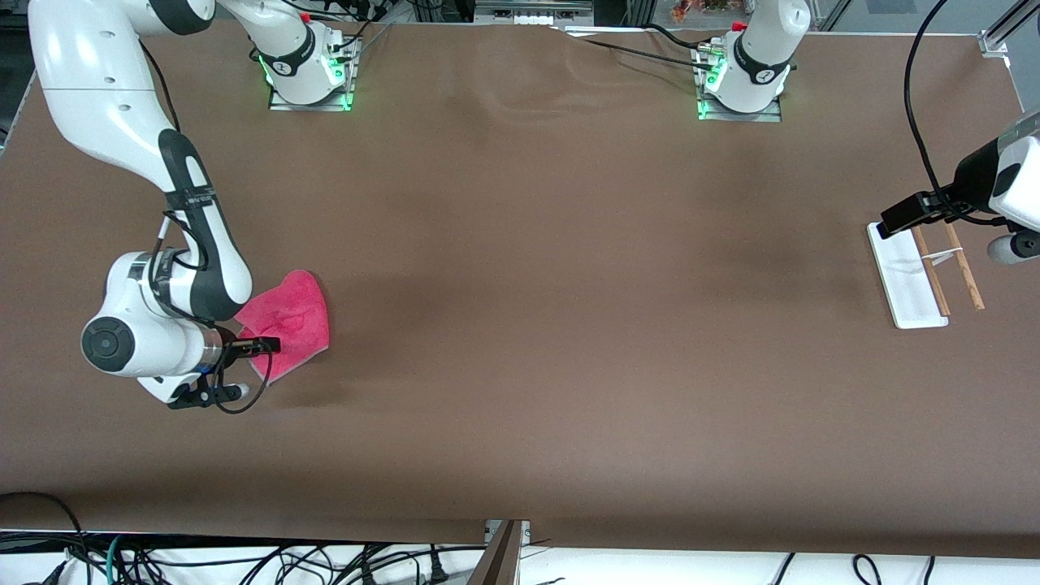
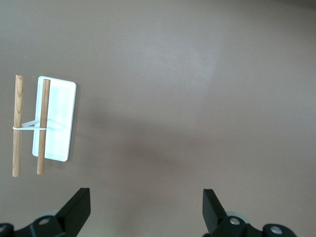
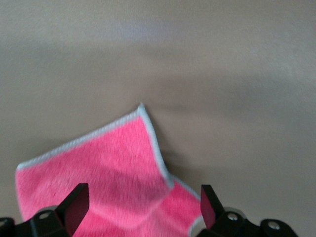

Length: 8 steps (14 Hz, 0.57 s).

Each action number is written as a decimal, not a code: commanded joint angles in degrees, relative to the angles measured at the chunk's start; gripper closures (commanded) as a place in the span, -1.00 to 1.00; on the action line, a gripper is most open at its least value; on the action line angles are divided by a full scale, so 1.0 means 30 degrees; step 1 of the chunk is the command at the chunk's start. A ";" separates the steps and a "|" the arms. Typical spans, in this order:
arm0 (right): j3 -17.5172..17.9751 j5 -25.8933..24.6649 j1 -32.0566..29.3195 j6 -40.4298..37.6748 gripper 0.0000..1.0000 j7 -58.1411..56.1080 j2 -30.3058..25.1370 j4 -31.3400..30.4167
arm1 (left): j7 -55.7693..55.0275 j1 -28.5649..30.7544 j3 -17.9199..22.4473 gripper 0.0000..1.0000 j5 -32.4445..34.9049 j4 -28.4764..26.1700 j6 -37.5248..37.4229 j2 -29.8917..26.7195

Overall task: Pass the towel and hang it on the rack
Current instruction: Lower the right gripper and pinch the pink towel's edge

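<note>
Now my right gripper (image 3: 140,210) hovers over the soft pink-red fluffy towel with grey edging (image 1: 288,321), fingers spread wide and holding nothing, placed, I judge, to drop on a folded part. My right wrist view shows the towel's grey-trimmed corner and overlapping fold, which the front view blurs under my arm. At the other end, my left gripper (image 2: 145,212) waits well above the rack of two thin wooden rods on a flat white base (image 1: 914,284), also wide apart and empty, ready to receive. My left wrist view shows a pale tie joining the rods.
</note>
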 commanded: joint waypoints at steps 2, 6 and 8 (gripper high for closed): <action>0.0304 0.0275 -0.0061 0.1522 -1.00 -0.0440 0.0779 -0.0031 | -0.0204 -0.0162 0.0068 -1.00 0.0393 0.0524 -0.0123 0.0244; 0.0541 0.0451 -0.0061 0.1731 0.00 -0.0440 0.0811 0.0056 | -0.0204 -0.0162 0.0068 -1.00 0.0393 0.0495 -0.0153 0.0244; 0.0570 0.0451 -0.0061 0.1555 0.73 -0.0382 0.0635 0.0203 | -0.0204 -0.0162 0.0068 -1.00 0.0393 0.0495 -0.0153 0.0244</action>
